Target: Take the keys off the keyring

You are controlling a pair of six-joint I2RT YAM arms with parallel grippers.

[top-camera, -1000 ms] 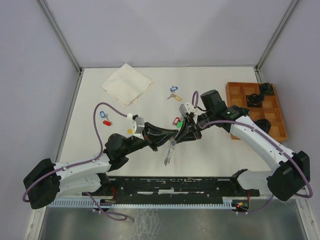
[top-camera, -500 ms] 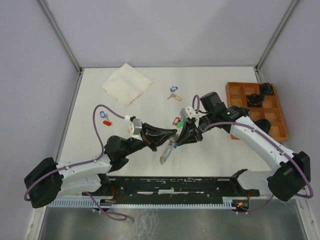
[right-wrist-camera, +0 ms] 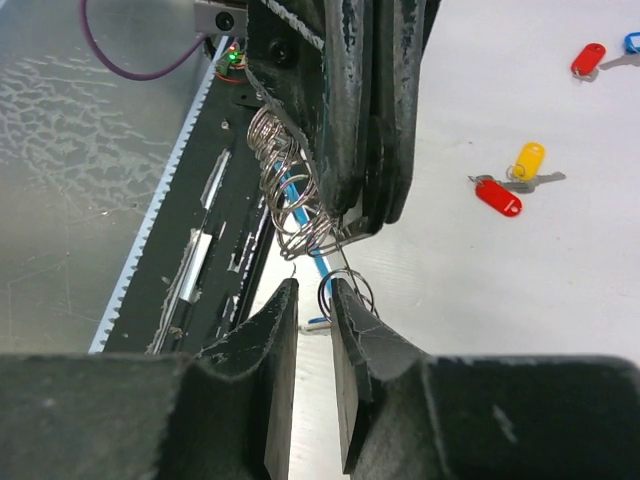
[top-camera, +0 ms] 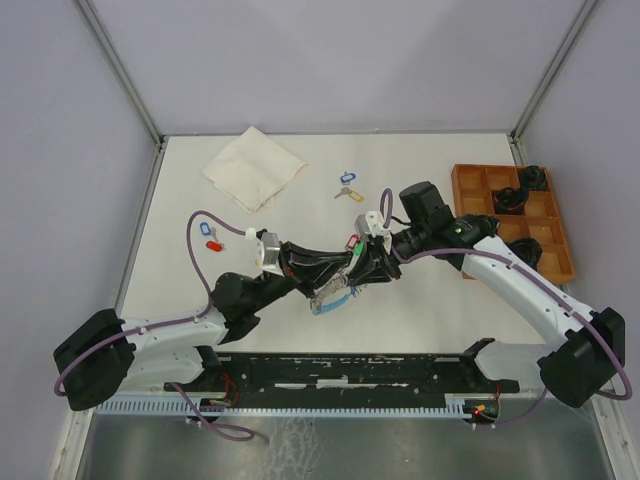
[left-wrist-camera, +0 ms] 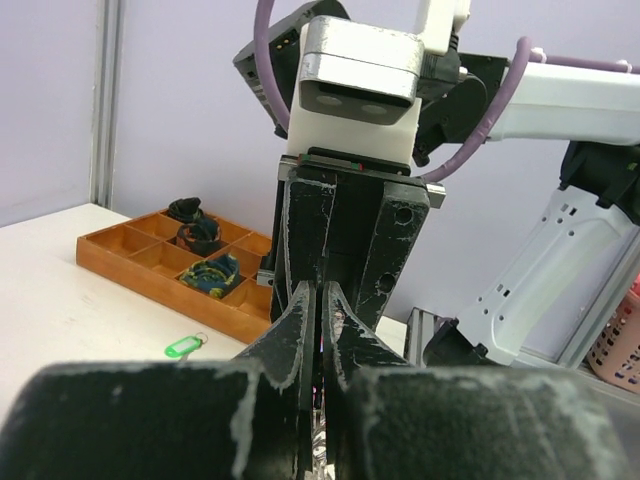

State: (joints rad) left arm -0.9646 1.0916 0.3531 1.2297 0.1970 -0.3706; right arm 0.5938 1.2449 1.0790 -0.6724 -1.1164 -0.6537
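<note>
Meeting tip to tip over the near middle of the white table (top-camera: 420, 310), the two arms converge on one object. The left gripper (right-wrist-camera: 365, 215) is closed tight on the keyring (right-wrist-camera: 280, 215), a large loop of silvery wire coils joined to a light-blue band, which hangs beneath its fingers. The right gripper (right-wrist-camera: 313, 295) has its fingers a narrow gap apart with nothing seen between them. A small wire split ring (right-wrist-camera: 345, 292) sits just at one fingertip, contact not discernible. A red-tagged silver key (right-wrist-camera: 497, 196) and a yellow-tagged silver key (right-wrist-camera: 528, 160) lie side by side on the table, and a green-tagged key (left-wrist-camera: 185, 346) lies near the tray. At the right edge, this orange-brown wooden tray (top-camera: 485, 170), divided into compartments, holds dark objects (top-camera: 509, 199) in several of them and a blue-and-yellow patterned item (left-wrist-camera: 210, 272) in one. A cream folded cloth (top-camera: 253, 168) lies far left.
</note>
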